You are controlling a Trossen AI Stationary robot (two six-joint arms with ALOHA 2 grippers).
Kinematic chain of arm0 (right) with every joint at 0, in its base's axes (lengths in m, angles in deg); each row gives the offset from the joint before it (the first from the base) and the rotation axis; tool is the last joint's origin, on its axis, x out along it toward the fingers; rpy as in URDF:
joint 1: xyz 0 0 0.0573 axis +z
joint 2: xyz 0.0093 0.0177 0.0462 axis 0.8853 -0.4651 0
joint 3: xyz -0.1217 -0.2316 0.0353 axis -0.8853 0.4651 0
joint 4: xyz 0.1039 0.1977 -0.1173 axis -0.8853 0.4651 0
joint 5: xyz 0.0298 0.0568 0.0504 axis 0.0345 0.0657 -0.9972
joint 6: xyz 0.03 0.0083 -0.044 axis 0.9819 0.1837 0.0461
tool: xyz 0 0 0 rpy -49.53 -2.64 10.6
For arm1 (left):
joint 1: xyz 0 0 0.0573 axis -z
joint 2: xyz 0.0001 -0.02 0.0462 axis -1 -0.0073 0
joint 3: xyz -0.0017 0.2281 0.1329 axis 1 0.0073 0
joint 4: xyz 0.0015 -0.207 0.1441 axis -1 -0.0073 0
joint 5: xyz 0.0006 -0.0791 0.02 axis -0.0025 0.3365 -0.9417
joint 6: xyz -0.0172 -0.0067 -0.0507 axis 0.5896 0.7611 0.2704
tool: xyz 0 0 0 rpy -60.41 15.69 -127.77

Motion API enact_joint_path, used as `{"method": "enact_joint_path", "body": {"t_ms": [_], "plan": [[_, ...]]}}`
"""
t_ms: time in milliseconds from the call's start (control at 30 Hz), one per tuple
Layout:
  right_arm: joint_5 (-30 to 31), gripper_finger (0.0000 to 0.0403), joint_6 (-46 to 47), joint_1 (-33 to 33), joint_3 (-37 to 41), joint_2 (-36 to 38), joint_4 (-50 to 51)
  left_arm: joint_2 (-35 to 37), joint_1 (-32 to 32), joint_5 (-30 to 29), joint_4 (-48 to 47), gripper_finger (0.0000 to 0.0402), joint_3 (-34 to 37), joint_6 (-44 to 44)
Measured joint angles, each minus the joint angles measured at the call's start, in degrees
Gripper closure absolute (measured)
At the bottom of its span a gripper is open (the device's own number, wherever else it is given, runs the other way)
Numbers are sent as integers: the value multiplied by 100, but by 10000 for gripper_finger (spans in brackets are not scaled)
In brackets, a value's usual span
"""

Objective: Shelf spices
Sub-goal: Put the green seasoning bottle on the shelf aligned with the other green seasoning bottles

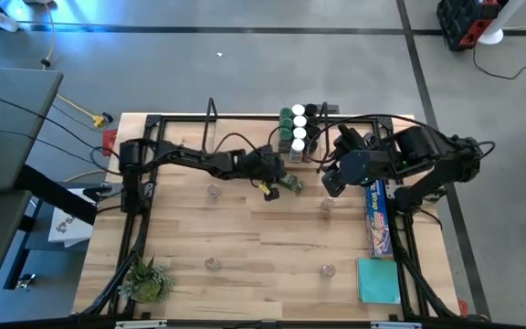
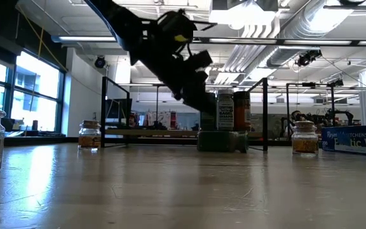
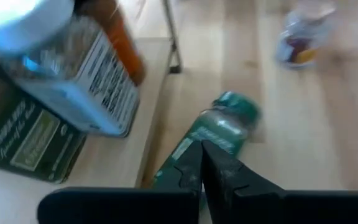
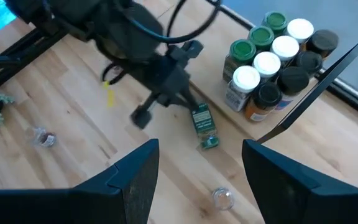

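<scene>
The left tool (image 1: pixel 277 180) sits just left of centre in the overhead frame, its fingers (image 3: pixel 194 171) closed together right over a green-lidded jar (image 1: pixel 292 185) lying on its side on the bench (image 1: pixel 245 247), just in front of the shelf (image 1: pixel 310 157). It looks pressed shut, not holding the jar. The right tool (image 4: pixel 197 165) hangs open, right of centre. About eleven jars (image 4: pixel 272 59) already crowd the shelf at upper centre. I'd judge the step is recovering that toppled jar: the fingers must part, straddle it, then lift. The shelf's wire end frame stands close by; open bench lies toward the bottom, with loose clear-lidded jars (image 1: pixel 213 191) scattered.
</scene>
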Motion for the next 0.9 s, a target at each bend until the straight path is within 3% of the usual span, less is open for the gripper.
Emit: {"method": "enact_joint_path", "body": {"t_ms": [267, 433, 733, 833, 900], "plan": [[-121, 178, 17, 2, 0, 0, 0, -548, -121, 314, 262, 400, -11, 110], [-142, 178, 12, 2, 0, 0, 0, -617, -72, 321, -99, 401, -44, 346], [-72, 178, -157, 2, 0, 0, -2, 464, 201, 716, -2492, 401, 27, 1544], [66, 178, -254, 0, 0, 0, -2, 1026, 240, 817, -2555, 397, 21, 1621], [114, 178, -350, 0, 0, 0, 2, 1359, 230, 1112, -2508, 384, -18, 1149]]}}
